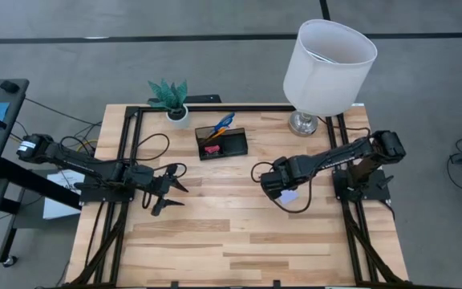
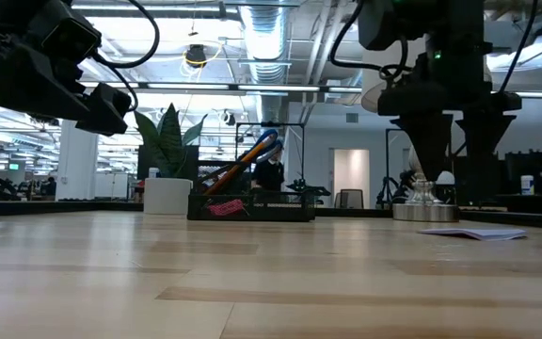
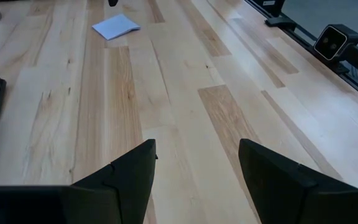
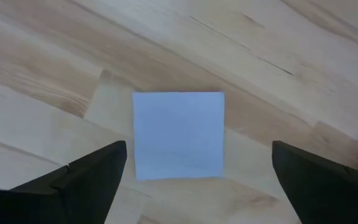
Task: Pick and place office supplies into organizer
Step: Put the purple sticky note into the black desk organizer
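Note:
The pale blue square note pad [image 4: 179, 134] lies flat on the table, also seen in the low view [image 2: 473, 233], the left wrist view [image 3: 115, 27] and the high view [image 1: 289, 195]. My right gripper [image 4: 197, 168] hovers open above it, pointing down, fingers on either side without touching. The black organizer [image 1: 220, 143] stands at the table's far middle, holding scissors with blue handles [image 1: 224, 123], orange pencils and a pink thing [image 2: 226, 206]. My left gripper [image 1: 169, 189] waits open over the table's left part.
A white lamp [image 1: 327, 56] stands at the far right, its metal base [image 1: 302, 122] near the right arm. A small plant in a white pot [image 1: 175, 104] stands left of the organizer. Bare wood fills the table's near half.

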